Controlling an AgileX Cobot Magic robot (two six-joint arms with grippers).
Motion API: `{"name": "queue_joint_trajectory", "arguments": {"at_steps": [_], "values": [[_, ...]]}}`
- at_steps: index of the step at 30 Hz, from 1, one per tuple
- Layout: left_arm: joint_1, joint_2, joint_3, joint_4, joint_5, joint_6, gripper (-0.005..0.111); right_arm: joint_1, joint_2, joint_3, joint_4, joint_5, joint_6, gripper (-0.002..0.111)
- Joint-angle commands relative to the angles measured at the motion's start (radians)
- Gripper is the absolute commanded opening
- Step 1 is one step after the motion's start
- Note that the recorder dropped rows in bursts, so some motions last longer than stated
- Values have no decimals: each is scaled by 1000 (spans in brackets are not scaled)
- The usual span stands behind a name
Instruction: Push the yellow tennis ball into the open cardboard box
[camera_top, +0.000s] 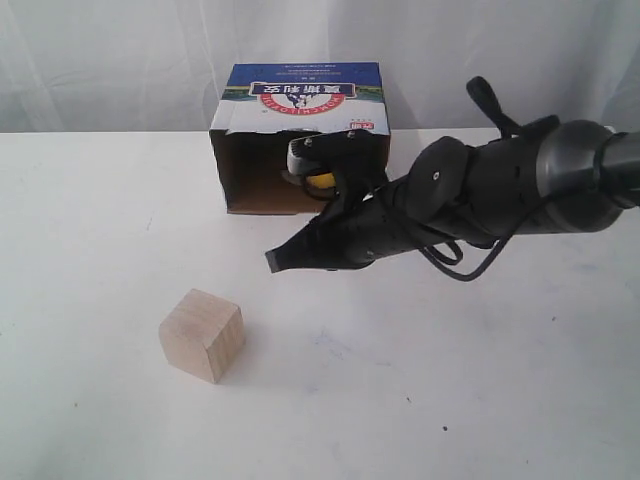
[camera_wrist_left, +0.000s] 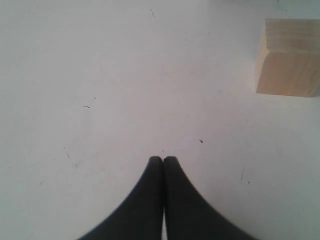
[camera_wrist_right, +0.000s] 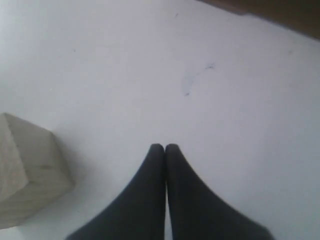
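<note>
Peeking yellow ball (camera_top: 320, 181); mostly hidden

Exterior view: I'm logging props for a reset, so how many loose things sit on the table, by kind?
cardboard box: 1
yellow ball, partly hidden in the box mouth: 1
wooden cube: 1
Total: 3

Item: left gripper (camera_wrist_left: 163, 159), black, jaws pressed together, tips meeting above the table.
Item: white table (camera_wrist_left: 100, 75), small dark specks and faint scuffs.
Item: pale wooden cube (camera_wrist_left: 288, 60), resting on the table, well apart from the gripper, partly out of view.
</note>
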Motion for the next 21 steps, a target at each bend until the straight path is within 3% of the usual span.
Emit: {"name": "queue_joint_trajectory", "arguments": {"at_steps": [1, 3, 9, 12, 16, 18, 21], "values": [[2, -5, 3, -9, -2, -9, 0, -88, -11, -3, -85, -22, -11, 0], [2, -5, 3, -9, -2, -9, 0, -157, -11, -3, -137, -22, -11, 0], [2, -5, 3, -9, -2, -9, 0, -355, -11, -5, -572, 89, 7, 0], [2, -5, 3, -9, -2, -9, 0, -477, -13, -5, -773, 188, 269, 0], [2, -5, 3, -9, -2, -9, 0, -656, -13, -11, -1149, 513, 699, 0], [2, -5, 3, -9, -2, -9, 0, -717, -13, -11, -1139, 662, 801, 0], [2, -5, 3, -9, -2, -9, 0, -731, -13, -11, -991, 775, 707, 0]]}}
